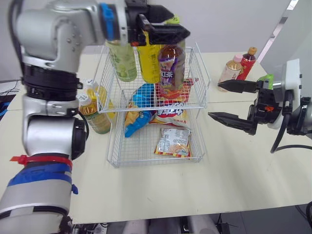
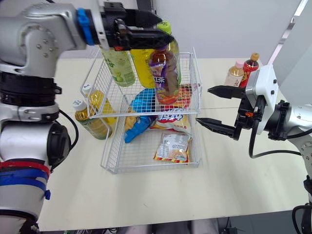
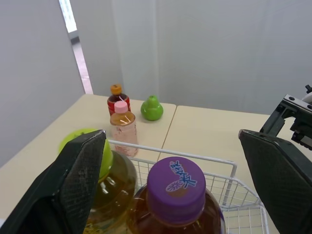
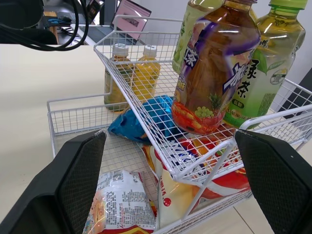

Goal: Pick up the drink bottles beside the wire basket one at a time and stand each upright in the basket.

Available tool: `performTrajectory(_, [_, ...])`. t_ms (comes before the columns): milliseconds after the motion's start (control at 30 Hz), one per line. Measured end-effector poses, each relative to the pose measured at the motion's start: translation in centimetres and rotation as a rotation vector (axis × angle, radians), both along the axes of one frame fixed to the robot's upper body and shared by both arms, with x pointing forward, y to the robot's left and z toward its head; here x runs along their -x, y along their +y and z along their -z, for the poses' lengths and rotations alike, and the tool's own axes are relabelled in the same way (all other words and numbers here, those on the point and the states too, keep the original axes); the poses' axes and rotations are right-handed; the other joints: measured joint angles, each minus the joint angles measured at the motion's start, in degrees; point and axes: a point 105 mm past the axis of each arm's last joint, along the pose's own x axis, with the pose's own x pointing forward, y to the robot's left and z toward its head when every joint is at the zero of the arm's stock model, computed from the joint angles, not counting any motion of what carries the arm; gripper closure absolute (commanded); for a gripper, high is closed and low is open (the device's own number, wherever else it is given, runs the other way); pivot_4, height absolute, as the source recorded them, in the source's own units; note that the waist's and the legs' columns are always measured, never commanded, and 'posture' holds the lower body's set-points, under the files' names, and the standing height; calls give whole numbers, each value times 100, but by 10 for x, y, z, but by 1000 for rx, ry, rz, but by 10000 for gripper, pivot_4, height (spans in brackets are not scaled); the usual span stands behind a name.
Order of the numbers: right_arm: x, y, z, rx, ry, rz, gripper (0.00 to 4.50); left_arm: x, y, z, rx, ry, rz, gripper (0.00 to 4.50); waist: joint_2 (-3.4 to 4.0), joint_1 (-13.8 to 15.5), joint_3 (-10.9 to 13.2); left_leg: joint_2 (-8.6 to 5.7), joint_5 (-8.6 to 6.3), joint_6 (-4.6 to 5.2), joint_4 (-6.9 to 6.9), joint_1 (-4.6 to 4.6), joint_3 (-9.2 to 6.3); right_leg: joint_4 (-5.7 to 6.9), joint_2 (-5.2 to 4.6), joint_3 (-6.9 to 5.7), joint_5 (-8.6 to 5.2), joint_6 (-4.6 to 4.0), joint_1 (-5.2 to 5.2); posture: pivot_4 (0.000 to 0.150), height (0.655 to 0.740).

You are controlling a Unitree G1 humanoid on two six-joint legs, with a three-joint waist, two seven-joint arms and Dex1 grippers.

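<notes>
Left eye view: basket (image 1: 201, 63) – 4 btls (image 1: 171, 68), 4 beside; left tool (image 1: 181, 25), right tool (image 1: 213, 99) spread.

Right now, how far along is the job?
Done: four bottles stand in the basket's upper tier. In hand: nothing; the left gripper is open around the purple-capped bottle, the right gripper open. Left: two white-capped bottles, a pink-capped bottle and an orange-capped bottle beside the basket.
</notes>
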Motion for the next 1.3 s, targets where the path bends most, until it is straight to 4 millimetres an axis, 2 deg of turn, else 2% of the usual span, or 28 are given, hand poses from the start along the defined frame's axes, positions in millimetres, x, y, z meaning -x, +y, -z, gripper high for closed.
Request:
performTrajectory(67, [0,0,-1,0,-4,-4,0,6,14,-6,11,6,-21,76,0,-16,0,0,0,0,0,0,1,0,0,2,0,0,0,1500,7400])
performTrajectory(200, [2,4,-8,-25,-11,-36,0,22,56,-27,61,-45,-150,76,1,-66,0,5,0,0,-2,3,-3,2,2,-2,-1,0,0,1500,7400])
performTrajectory(300, [3,9,-14,-37,-25,-64,0,28,89,-29,86,-76,-287,76,4,-77,-2,6,0,0,-1,10,-2,7,2,-1,-1,-1,4,1500,7400])
performTrajectory(400, [3,16,-13,-28,-18,-92,0,30,128,-15,92,-68,-455,76,4,-89,-2,8,0,0,0,15,0,15,2,1,-2,-2,4,1500,7400])
performTrajectory(500, [4,26,-9,-22,-5,-139,0,35,157,-1,86,-66,-581,76,4,-89,-3,9,0,0,1,15,1,17,2,2,-2,-2,4,1500,7400])
performTrajectory(667, [10,48,-10,1,-16,-260,0,54,212,38,81,3,-751,76,4,-96,-4,16,0,0,-3,22,8,23,2,5,-5,-8,3,1500,7400])
performTrajectory(733, [12,57,-8,12,-16,-307,0,62,228,53,84,32,-794,76,2,-95,-5,26,0,0,-3,22,5,21,1,1,-6,-10,3,1500,7400])
performTrajectory(867, [15,69,-3,29,-7,-360,0,81,257,72,102,31,-880,76,2,-52,-6,28,0,0,-6,28,4,27,-7,0,-8,-15,4,1500,7400])
performTrajectory(933, [15,74,-1,32,-8,-373,0,90,272,94,100,67,-924,76,3,-41,-8,30,0,0,-8,35,10,26,-13,2,-8,-18,6,1500,7400])
performTrajectory(1100, [13,82,7,49,-6,-370,0,107,288,137,114,171,-971,76,-5,18,-12,36,0,0,-8,44,17,25,-20,-1,-5,-30,8,1500,7400])
performTrajectory(1200, [12,81,6,46,-8,-361,0,110,281,152,121,181,-970,76,-7,66,-13,31,0,-1,-8,53,25,23,-31,0,-4,-32,17,1500,7400])
performTrajectory(1300, [10,78,3,38,-14,-348,0,106,266,164,118,194,-937,76,-24,70,-24,32,0,-1,-7,54,29,23,-31,2,-2,-33,18,1500,7400])
